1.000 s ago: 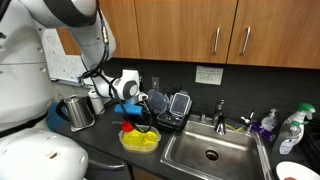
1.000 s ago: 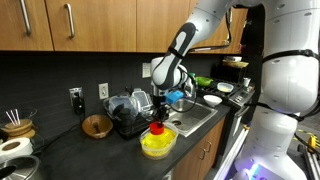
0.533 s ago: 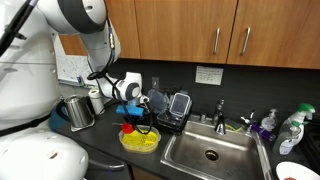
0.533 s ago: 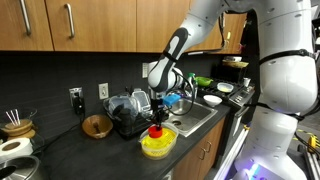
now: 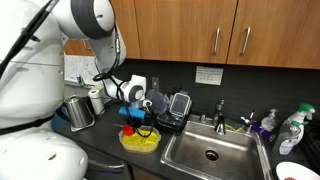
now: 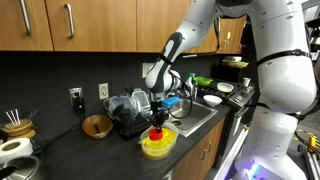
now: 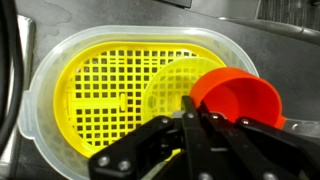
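Pinching the red cup (image 7: pixel 243 95) by its rim, nearly closed fingers (image 7: pixel 150 137) hang above one end of the yellow strainer basket (image 7: pixel 85 100).

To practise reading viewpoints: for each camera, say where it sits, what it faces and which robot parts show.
In an exterior view, the camera fronts the counter, facing the sink; arm and hand at left.
In an exterior view, it looks obliquely along the counter; arm at right.
Wrist view: above, looking straight down; hand at the bottom.
All share red cup and yellow basket.
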You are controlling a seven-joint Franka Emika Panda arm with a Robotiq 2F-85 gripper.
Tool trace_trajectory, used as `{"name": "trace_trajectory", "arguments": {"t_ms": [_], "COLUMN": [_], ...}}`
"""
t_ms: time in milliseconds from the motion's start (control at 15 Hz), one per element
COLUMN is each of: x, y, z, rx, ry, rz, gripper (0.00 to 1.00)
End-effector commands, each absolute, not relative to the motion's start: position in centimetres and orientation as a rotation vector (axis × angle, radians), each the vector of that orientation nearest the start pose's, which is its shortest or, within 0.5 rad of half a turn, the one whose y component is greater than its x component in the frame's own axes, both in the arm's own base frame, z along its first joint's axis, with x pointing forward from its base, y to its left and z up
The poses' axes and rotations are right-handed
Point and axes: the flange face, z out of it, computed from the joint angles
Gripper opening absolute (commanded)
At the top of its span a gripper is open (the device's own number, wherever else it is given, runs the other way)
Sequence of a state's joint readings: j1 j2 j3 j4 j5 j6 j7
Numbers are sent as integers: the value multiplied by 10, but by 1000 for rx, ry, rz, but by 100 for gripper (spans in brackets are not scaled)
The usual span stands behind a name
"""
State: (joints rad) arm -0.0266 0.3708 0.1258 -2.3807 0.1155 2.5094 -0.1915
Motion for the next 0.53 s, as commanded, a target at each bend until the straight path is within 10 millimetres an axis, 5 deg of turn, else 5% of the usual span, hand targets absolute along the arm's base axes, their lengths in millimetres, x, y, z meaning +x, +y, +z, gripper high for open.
{"name": "trace_trajectory", "arguments": {"t_ms": [0,467], "x": [475,469], "y": [43,39], "z": [144,129], "rx": [-2952,-2914], "ry": [-242,-237], "rz": [403,483], "gripper": [1,1]}}
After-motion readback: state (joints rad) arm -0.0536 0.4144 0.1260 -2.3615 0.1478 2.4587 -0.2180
